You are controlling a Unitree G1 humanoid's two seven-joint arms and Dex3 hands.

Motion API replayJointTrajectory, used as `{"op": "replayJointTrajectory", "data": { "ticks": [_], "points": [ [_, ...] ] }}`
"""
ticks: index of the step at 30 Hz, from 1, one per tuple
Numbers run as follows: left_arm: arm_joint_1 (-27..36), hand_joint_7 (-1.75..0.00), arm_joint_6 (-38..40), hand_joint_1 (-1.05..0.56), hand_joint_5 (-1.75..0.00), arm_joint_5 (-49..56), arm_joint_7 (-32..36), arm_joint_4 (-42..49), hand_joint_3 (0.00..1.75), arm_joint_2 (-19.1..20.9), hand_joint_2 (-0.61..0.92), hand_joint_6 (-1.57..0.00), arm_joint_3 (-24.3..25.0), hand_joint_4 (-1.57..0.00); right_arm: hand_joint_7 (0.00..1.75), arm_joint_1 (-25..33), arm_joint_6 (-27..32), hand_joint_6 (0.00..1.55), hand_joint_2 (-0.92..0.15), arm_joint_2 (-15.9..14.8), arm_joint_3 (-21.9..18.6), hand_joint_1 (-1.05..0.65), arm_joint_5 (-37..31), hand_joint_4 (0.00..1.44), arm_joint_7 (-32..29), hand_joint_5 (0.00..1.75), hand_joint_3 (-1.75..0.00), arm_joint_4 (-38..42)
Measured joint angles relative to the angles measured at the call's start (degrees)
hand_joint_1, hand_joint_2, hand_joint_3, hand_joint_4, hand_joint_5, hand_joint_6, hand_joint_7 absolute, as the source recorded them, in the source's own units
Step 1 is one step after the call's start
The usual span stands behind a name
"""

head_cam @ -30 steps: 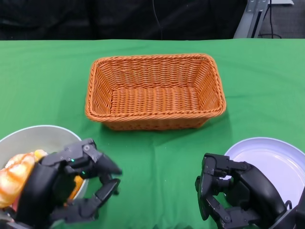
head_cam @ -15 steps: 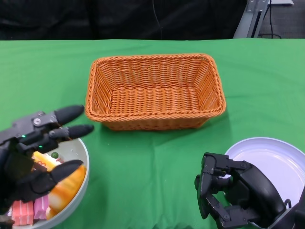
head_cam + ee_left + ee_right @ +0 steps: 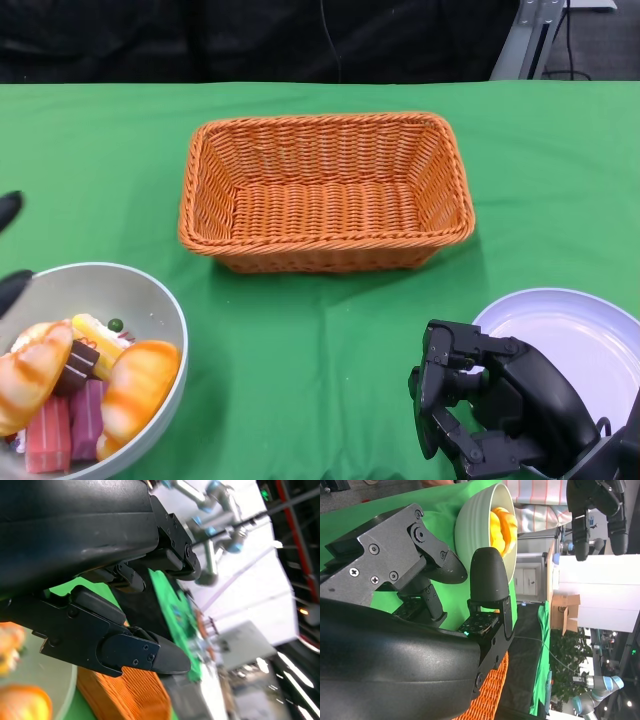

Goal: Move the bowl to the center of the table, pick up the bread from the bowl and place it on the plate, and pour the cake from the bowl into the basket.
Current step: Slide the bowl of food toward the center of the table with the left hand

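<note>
A grey bowl point(image 3: 150, 300) sits at the table's near left corner, holding two golden bread rolls point(image 3: 135, 390) and several pink and brown cake pieces point(image 3: 65, 425). Only black fingertips of my left hand point(image 3: 10, 288) show at the head view's left edge, apart from the bowl; in the left wrist view that hand point(image 3: 115, 630) has its fingers spread and holds nothing. My right hand point(image 3: 500, 412) rests at the near right with fingers curled in, empty, beside the white plate point(image 3: 585, 335). The orange wicker basket point(image 3: 325, 190) stands empty at the centre back. The right wrist view shows the bowl point(image 3: 475, 515) with bread point(image 3: 501, 522) beyond my right hand point(image 3: 420, 595).
Green cloth covers the table point(image 3: 330, 340), with bare cloth between bowl and plate. The table's far edge meets a dark backdrop. A metal stand point(image 3: 535, 30) rises at the back right.
My left hand, which lay over the bowl, has lifted and swung off to the left, uncovering the bread and cake. Bowl, basket, plate and right hand have stayed put.
</note>
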Motion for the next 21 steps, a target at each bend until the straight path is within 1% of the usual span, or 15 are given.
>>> {"op": "replayJointTrajectory", "data": {
  "ticks": [6, 8, 11, 15, 18, 21],
  "points": [
    [-0.4, -0.01, 2.24, -0.75, -0.02, 3.85, 2.88, 2.87, 0.3, 2.62, 0.92, -0.43, 3.04, -0.51, 1.54, 0.0, -0.07, 0.65, -0.54, 0.0, -0.05, -0.09, 0.0, 0.79, 0.0, 1.75, -1.21, 0.18],
    [-0.44, 0.0, 4.23, -0.7, -0.01, 4.51, 3.57, 3.39, 0.33, 3.49, 0.92, -0.42, 3.49, -0.46, 1.54, -0.01, -0.07, 0.65, -0.54, 0.03, -0.05, -0.09, -0.01, 0.79, -0.01, 1.75, -1.21, 0.22],
    [-0.26, 0.0, 8.05, -0.67, 0.0, 5.09, 3.48, 4.47, 0.38, 6.2, 0.92, -0.36, 4.09, -0.38, 1.54, -0.01, -0.07, 0.65, -0.54, 0.06, -0.06, -0.09, -0.03, 0.8, -0.04, 1.75, -1.21, 0.23],
    [0.92, 0.0, 12.87, -0.66, 0.0, 6.47, 1.46, 4.72, 0.44, 10.29, 0.92, -0.27, 3.89, -0.3, 1.54, -0.03, -0.07, 0.65, -0.54, 0.07, -0.07, -0.09, -0.03, 0.79, -0.05, 1.75, -1.21, 0.23],
    [1.61, 0.0, 18.56, -0.62, 0.0, 7.32, -1.07, 4.29, 0.44, 13.93, 0.92, -0.25, 3.26, -0.25, 1.54, -0.05, -0.09, 0.66, -0.54, 0.15, -0.07, -0.09, -0.04, 0.8, -0.05, 1.75, -1.21, 0.24],
    [2.2, 0.0, 23.28, -0.61, 0.0, 7.67, -2.59, 3.5, 0.44, 15.8, 0.92, -0.25, 2.52, -0.24, 1.54, -0.07, -0.21, 0.66, -0.54, 0.21, -0.08, -0.08, -0.03, 0.8, -0.01, 1.75, -1.22, 0.37]
  ]
}}
